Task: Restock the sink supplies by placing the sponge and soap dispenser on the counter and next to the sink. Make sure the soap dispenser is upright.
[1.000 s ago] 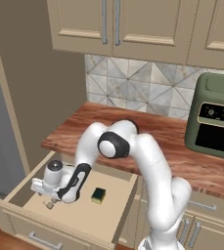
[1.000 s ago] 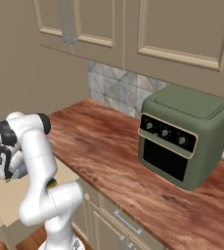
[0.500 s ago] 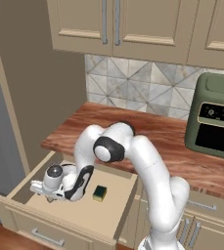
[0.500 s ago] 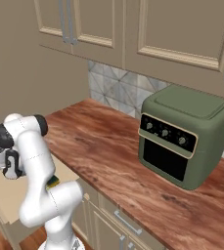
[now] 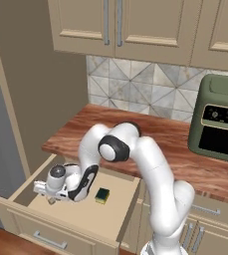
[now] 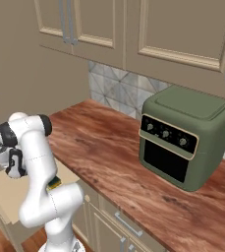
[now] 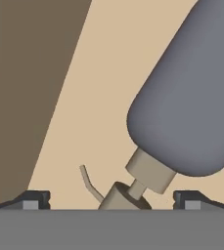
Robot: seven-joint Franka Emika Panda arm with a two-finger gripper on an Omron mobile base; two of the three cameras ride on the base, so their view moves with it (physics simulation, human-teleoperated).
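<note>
- Two supplies are in my task, and both lie in the open beige drawer (image 5: 21, 191) below the reddish-brown wood-grain counter (image 5: 150, 134).
- In the hand view I see the grey-blue cylindrical soap dispenser (image 7: 191, 93) lying on its side on the drawer floor, with its tan pump top (image 7: 133, 188) pointing toward the camera.
- My two-finger gripper (image 7: 112, 199) hangs low over it with the jaws spread wide, one dark fingertip (image 7: 33, 199) on each side of the pump; nothing is held yet.
- From the left base view, the small green-and-yellow sponge (image 5: 102, 195) rests just beside the arm's wrist, apart from the gripper.
- I judge the step in hand is the approach to grasp the dispenser; neither supply is on the counter yet.
- For the next move I should bring the jaws around the bottle body, not the thin pump, then close firmly.
- After lifting, the bottle must be turned upright before I set it down. I cannot see the sink from here, so the base probably has to drive.
- A dark green countertop oven (image 6: 185, 142) stands on the counter, well apart from the drawer.
</note>
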